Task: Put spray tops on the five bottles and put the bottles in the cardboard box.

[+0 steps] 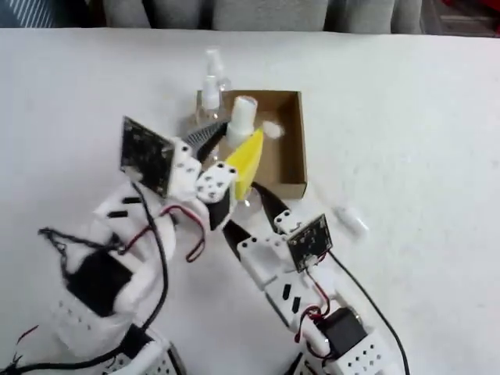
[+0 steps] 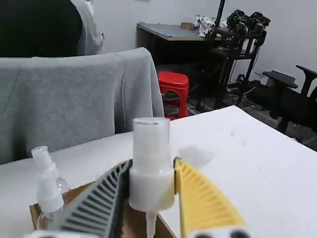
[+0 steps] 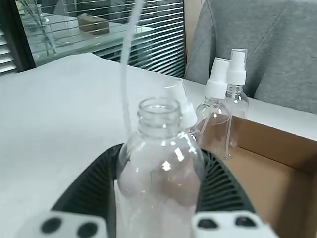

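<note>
Now we see our left tool (image 2: 151, 171) pinching the spray top (image 2: 150, 139), its dip tube (image 3: 128, 59) hanging just beside the open mouth of the upright bottle (image 3: 159, 124) that our right tool (image 3: 161, 151) clamps by the near edge of the cardboard box (image 1: 291, 141), so the tube likely must shift over the neck.

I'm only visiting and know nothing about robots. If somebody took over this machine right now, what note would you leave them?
Left gripper: shut on a spray top, its tube hanging beside the open bottle's neck.
Right gripper: shut on the open bottle, next to the cardboard box.
Done: two capped bottles stand in the box.
Left: seat this top, box that bottle, then do the rest. What looks like a loose top lies on the table.
</note>
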